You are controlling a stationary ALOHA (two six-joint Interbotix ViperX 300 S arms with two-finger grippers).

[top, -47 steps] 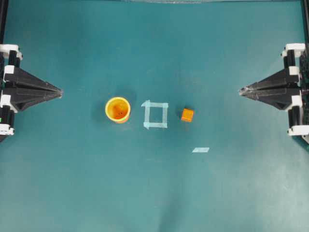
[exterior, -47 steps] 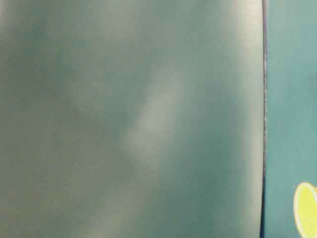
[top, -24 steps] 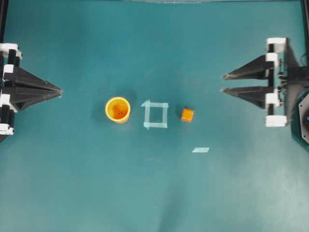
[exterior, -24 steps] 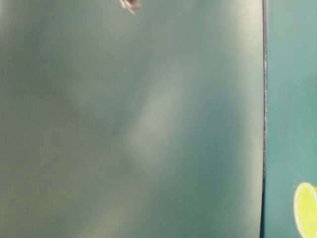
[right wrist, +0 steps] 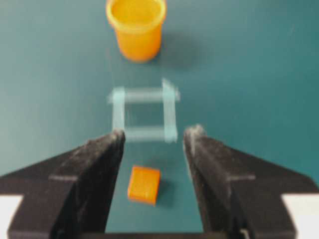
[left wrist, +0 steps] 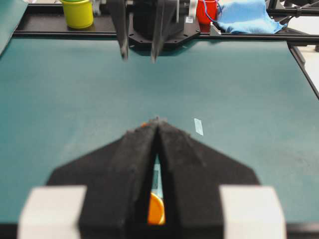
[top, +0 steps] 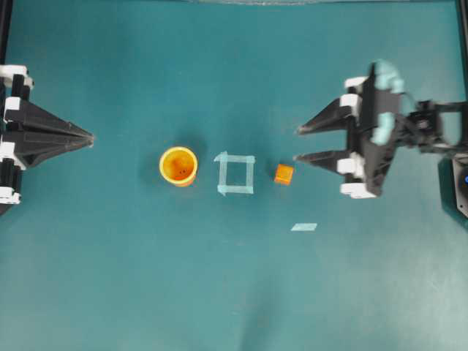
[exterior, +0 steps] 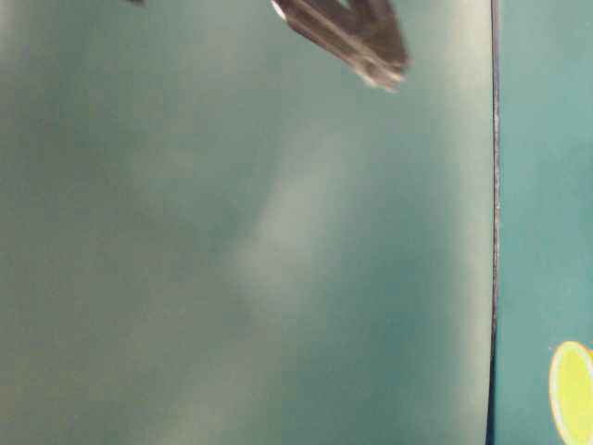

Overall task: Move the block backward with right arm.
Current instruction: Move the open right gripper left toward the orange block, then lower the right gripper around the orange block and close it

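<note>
Surface: a flat teal table mat (top: 234,292) fills the overhead view; it is smooth, with faint creases and soft glare near the bottom edge.
Block: the small orange block (top: 284,174) sits on the mat just right of a square outline of pale tape (top: 235,174), near it but not touching.
Block from the right wrist view: the block (right wrist: 144,184) lies on the mat, seen between the two fingers, touching neither.
Right gripper: the right gripper (top: 296,144) is spread wide, fingertips pointing left; its lower tip is still well above the block's height. It holds nothing.
Left gripper: the left gripper (top: 92,137) rests at the left edge, its fingers pressed together to a point, empty.
Cup: a yellow-orange cup (top: 178,166) stands upright left of the tape square, well apart from the block.
Tape strip: a short loose pale strip (top: 303,227) lies below and right of the block.
Room: beyond the far table edge in the left wrist view stand a black frame, a yellow-green cup (left wrist: 78,13), a red container (left wrist: 207,10) and a crumpled blue cloth (left wrist: 244,16).
Table-level view: mostly a blurred grey-green blank, with a dark blurred gripper part at the top.
</note>
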